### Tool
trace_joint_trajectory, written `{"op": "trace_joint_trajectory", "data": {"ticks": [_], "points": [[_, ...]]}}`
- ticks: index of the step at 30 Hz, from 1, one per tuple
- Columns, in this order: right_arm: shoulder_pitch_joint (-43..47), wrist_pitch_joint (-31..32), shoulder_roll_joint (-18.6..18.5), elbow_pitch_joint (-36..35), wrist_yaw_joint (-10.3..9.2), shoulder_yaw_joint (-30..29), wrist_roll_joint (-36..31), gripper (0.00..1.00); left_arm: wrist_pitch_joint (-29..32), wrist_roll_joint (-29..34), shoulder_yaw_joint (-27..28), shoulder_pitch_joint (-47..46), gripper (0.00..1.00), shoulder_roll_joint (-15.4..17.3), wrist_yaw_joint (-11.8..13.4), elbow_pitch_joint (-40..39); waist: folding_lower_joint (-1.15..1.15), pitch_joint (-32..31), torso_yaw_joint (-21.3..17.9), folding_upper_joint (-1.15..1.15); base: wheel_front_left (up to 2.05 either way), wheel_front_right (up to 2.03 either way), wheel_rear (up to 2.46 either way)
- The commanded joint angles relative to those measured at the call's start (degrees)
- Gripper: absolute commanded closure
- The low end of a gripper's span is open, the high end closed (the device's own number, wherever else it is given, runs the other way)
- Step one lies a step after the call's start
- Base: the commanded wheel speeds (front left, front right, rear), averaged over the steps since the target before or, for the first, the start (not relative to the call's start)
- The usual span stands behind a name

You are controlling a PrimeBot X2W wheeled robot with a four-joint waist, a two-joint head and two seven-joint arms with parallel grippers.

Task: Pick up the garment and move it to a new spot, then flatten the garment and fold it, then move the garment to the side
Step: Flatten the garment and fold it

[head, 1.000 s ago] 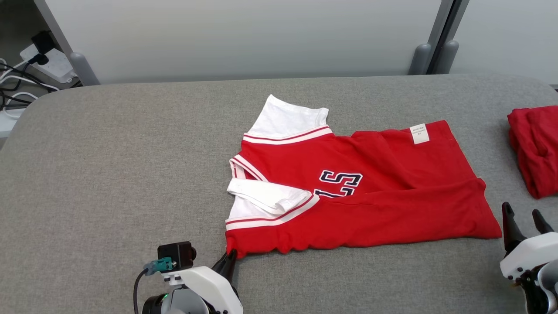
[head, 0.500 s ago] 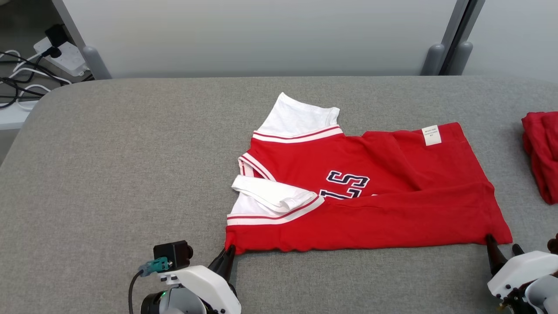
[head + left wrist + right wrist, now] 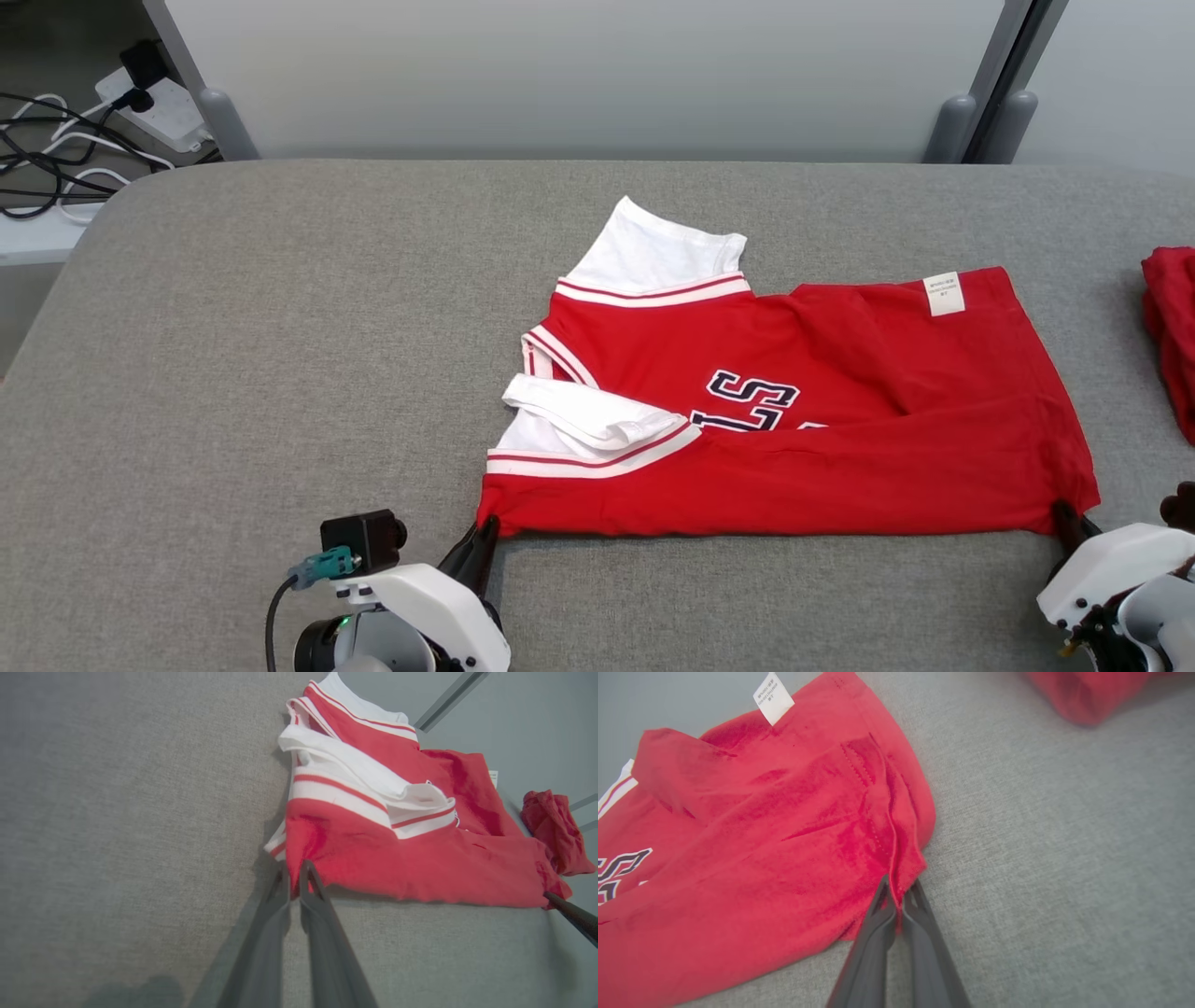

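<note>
1. Head view: the garment (image 3: 794,420), a red jersey with white sleeves, lies partly flattened on the grey table (image 3: 280,327), stretched between the two grippers. The left gripper (image 3: 484,537) is closed on the jersey's near corner at the sleeve end. The right gripper (image 3: 1064,518) is closed on the near corner at the hem end. The bulk of the cloth lies beyond both sets of tips. A second red cloth (image 3: 1172,327) lies beyond the right gripper and outward of it, apart from the jersey.

2. Left wrist view: the left gripper (image 3: 294,872) has its fingers pressed together on the red corner just below the striped band. The folded white sleeve (image 3: 355,767) sits ahead of the tips. The jersey's near edge runs off to the right toward the other arm's finger.

3. Right wrist view: the right gripper (image 3: 899,889) pinches a ridge of the hem corner, with red fabric bunched right at the tips. The white label (image 3: 773,697) lies far ahead and to the left, on the opposite edge.

4. Judgement: this looks like the flatten-and-fold step, with both near corners secured. The next move likely calls for drawing both corners together toward the robot, keeping the edge taut, and sliding the jersey nearer along the table evenly so neither corner slips or lags.
</note>
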Motion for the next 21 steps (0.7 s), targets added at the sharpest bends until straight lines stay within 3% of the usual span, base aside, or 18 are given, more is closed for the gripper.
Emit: {"op": "trace_joint_trajectory", "data": {"ticks": [1, 10, 21], "points": [[0.7, -0.9, -1.1, -0.8, 0.0, 1.5, 0.6, 1.0, -0.8, -0.1, 2.3, -1.7, 1.0, 1.6, 0.0, -1.4, 0.0, -0.2, 0.1, 0.0, 0.0, 0.0, 0.0], [9.4, -0.7, -3.7, -6.9, 0.0, 4.6, 5.3, 1.0, -0.5, -1.0, 3.1, 4.1, 1.0, 4.4, 2.0, -7.4, 0.0, -3.0, -0.2, 0.0, 0.0, 0.0, 0.0], [18.7, 3.2, -7.6, -15.0, 0.0, 4.6, 7.7, 1.0, 5.5, -2.4, 1.6, 14.7, 1.0, 8.7, 7.9, -20.0, 0.0, -5.1, -0.4, 0.0, 0.0, 0.0, 0.0]]}}
